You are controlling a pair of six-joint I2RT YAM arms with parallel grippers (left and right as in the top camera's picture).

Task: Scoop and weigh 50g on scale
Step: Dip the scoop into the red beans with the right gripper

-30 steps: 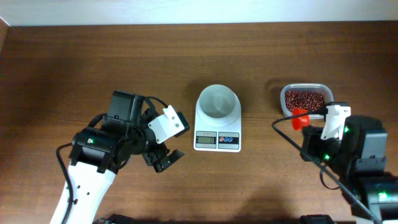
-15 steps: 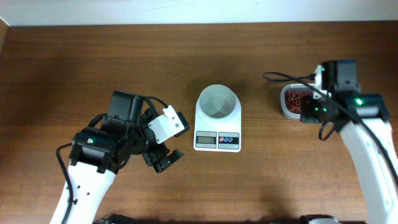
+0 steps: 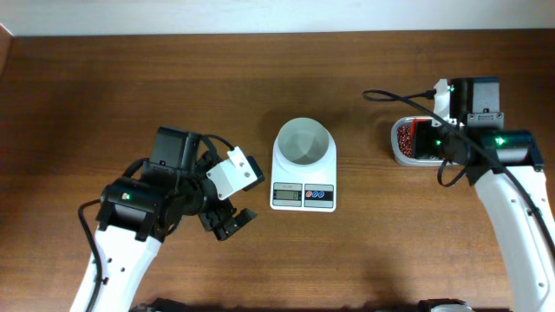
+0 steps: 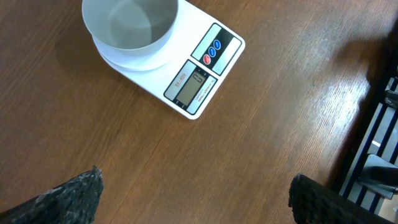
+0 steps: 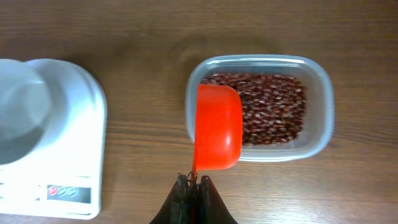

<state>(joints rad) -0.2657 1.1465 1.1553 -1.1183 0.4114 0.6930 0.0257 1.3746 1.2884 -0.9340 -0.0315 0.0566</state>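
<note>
Nearest the front edge of the brown wood-grain table (image 3: pixel 390 260), the left gripper (image 4: pixel 193 208) hangs with its jaws wide apart, holding nothing. Beyond it, mid-table, stands the small white plastic digital scale (image 3: pixel 303 184). Its long axis runs front to back, with the grey display and buttons toward the front, and its round white bowl (image 4: pixel 130 25) is empty. Toward the right edge, the right gripper (image 5: pixel 193 182) has its jaws pressed together on the handle of a smooth orange-red plastic scoop (image 5: pixel 217 127). The scoop's cup is over the left end of a clear rounded-rectangular tub (image 5: pixel 320 118) holding small dark reddish-brown beans (image 5: pixel 273 109).
</note>
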